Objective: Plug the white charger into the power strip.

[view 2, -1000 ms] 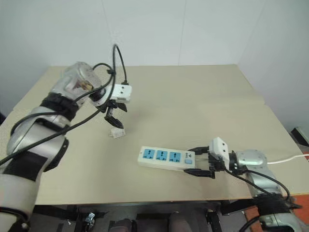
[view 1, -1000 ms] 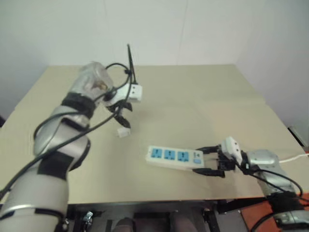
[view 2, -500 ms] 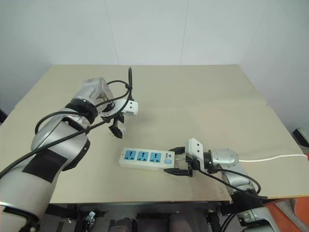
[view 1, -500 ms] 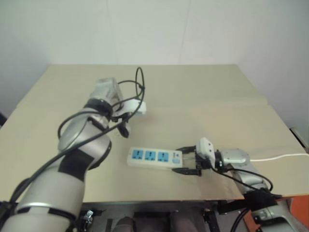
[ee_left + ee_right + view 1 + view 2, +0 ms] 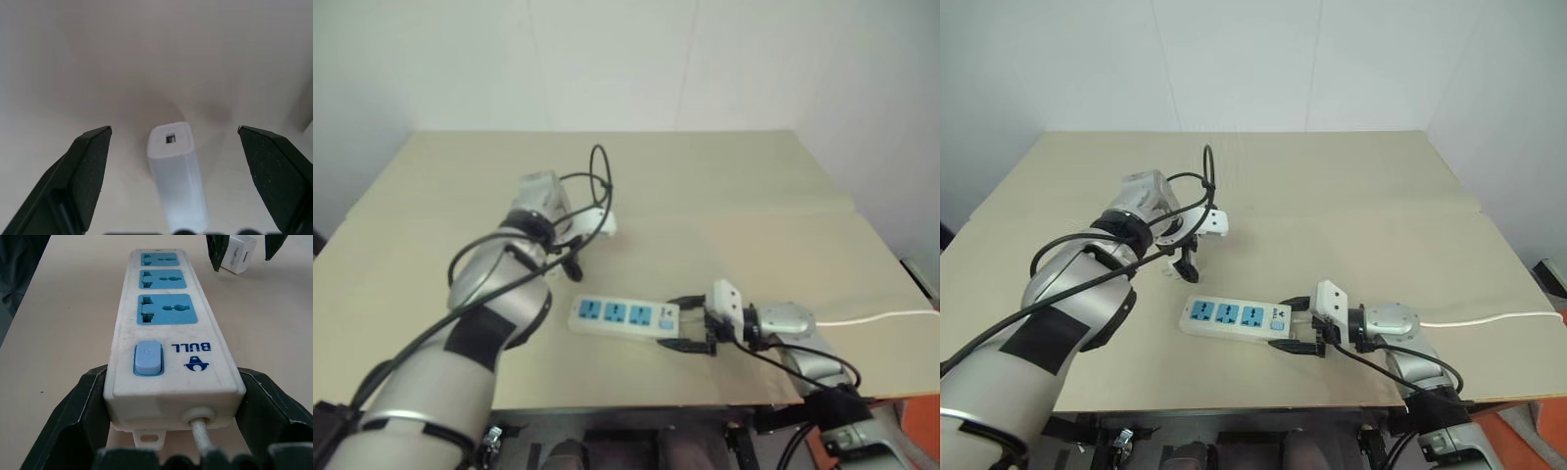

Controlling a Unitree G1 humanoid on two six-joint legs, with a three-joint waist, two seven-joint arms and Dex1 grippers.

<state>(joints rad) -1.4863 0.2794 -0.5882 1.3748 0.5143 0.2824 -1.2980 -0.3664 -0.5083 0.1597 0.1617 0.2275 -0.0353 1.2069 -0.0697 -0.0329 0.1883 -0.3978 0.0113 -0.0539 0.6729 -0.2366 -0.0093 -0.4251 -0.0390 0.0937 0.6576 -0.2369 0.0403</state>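
- On the bench (image 5: 1351, 186), the power strip (image 5: 1236, 319) lies near the front edge; the right pincer (image 5: 1299, 324) grips its cord end.
- Left pincer (image 5: 173, 142) is spread around the white charger (image 5: 176, 174), just beyond the strip.

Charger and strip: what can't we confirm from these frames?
- White charger: prongs unseen in the left wrist view; the frame edge cuts off its near end. In the head views the left pincer hides it.
- Power strip: right wrist view can't show whether the right pincer presses its sides.
- Switch: on or off unreadable.

The power strip (image 5: 171, 333) reads "BULL" beside its switch (image 5: 147, 357).
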